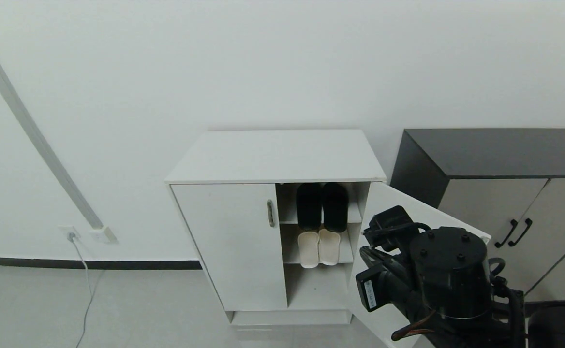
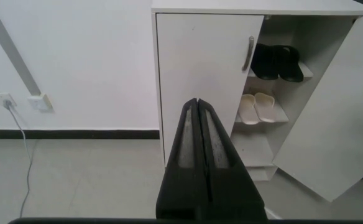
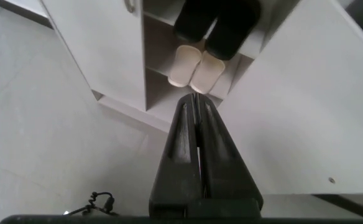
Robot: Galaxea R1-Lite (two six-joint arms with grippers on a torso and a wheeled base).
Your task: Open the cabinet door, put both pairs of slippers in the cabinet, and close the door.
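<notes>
Two pairs shelved: black slippers (image 1: pixel 321 205), white slippers (image 1: pixel 319 247).

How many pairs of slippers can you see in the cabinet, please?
2: the black pair on the upper shelf, the white pair on the shelf below. The shut left door may hide more.

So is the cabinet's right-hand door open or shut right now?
Open. The right door stands swung out from the cabinet, exposing black slippers above white slippers inside. The left door is shut.
</notes>
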